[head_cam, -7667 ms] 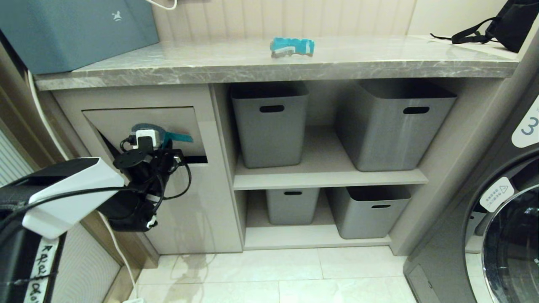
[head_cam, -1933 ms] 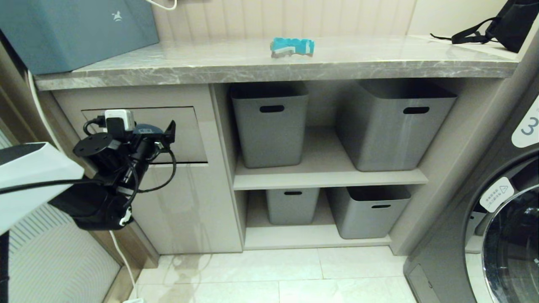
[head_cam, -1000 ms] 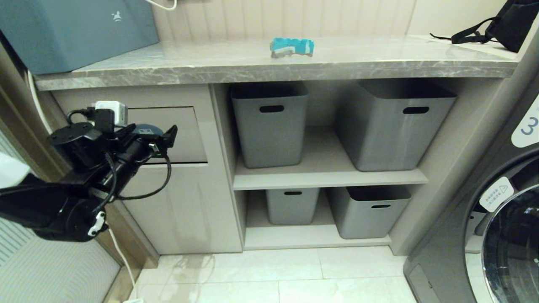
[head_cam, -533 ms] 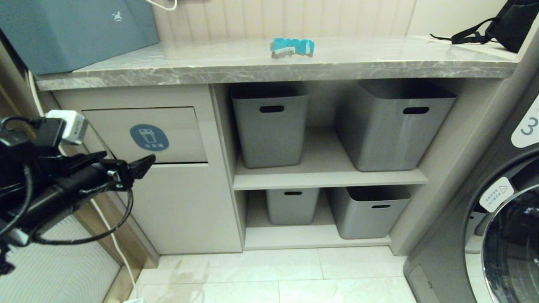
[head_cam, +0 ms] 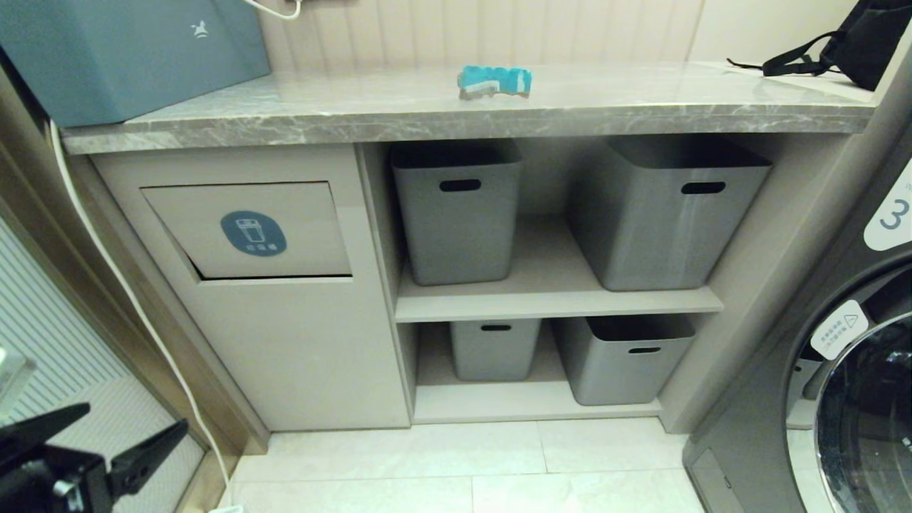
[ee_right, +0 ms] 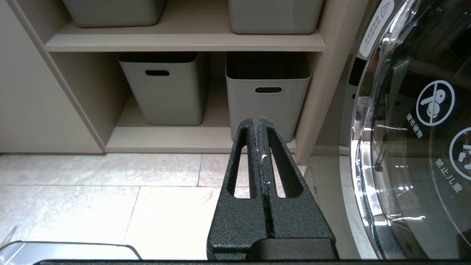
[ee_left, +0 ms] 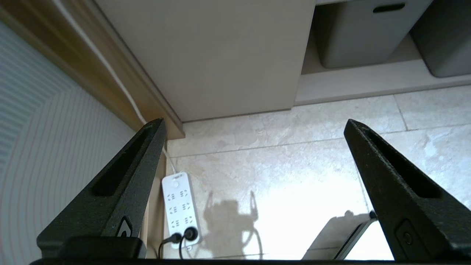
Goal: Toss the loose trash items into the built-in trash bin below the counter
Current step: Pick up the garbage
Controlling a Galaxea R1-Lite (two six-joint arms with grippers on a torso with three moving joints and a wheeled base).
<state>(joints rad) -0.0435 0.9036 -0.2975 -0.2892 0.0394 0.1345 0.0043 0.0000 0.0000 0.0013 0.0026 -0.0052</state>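
Observation:
One teal-blue crumpled wrapper with a whitish edge, a loose trash item (head_cam: 494, 80), lies on the grey marble counter (head_cam: 399, 114), near the back wall. Below the counter on the left is the built-in trash bin (head_cam: 299, 214), its flap marked with a blue oval icon (head_cam: 253, 232); a thin dark gap shows along the flap's left and lower edges. My left gripper (head_cam: 135, 420) hangs low at the bottom left, far under the flap, open and empty; in the left wrist view the left gripper (ee_left: 254, 123) spreads wide over floor tiles. My right gripper (ee_right: 256, 121) is shut and empty, parked low facing the lower shelf.
Several grey handle-slot bins (head_cam: 456, 214) fill the shelves right of the trash bin. A large teal box (head_cam: 128, 50) stands on the counter's left end, a black bag (head_cam: 862, 39) at its right. A washing machine (head_cam: 855, 370) stands at right. A white power strip (ee_left: 181, 208) lies on the floor.
My left arm has pulled back from in front of the flap and moved to the bottom left corner, uncovering the blue icon. The teal strip it held at the flap earlier is gone.

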